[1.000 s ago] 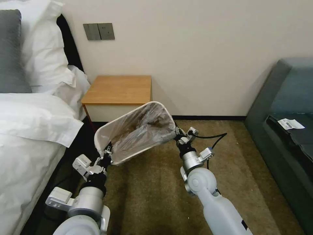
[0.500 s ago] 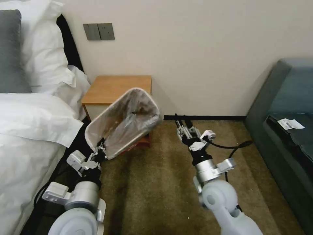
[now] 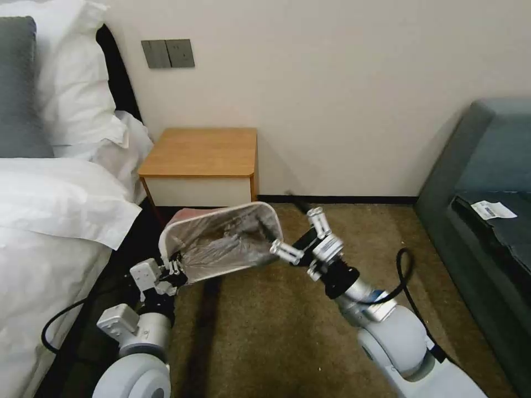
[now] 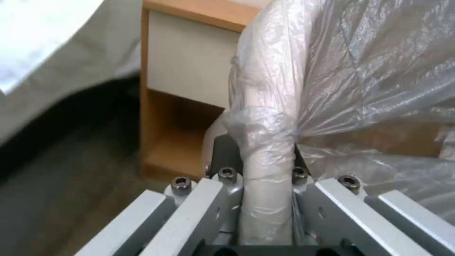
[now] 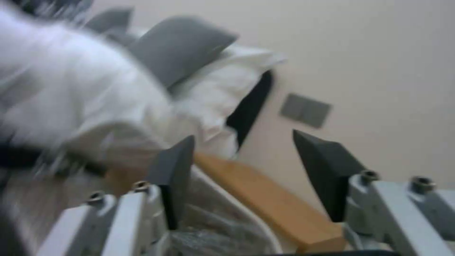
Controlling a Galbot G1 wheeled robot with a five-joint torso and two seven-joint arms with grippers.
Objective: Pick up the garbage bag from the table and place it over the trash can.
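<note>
Left end effector [image 3: 176,270] pinched bag-wrapped rim of trash can [image 3: 218,271]; garbage bag [image 3: 232,246] lined it. Right end effector [image 3: 298,237] spread, just beside far rim, higher above tabletop [image 3: 202,152].

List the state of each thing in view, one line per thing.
Trash can: tilted, held off the carpet by its rim, lined with the bag.
Garbage bag: inside the can, wrapped over the rim.
Left gripper: shut on the can's bag-covered rim.
Right gripper: open, empty, beside the can's far rim.
Table: top bare.
</note>
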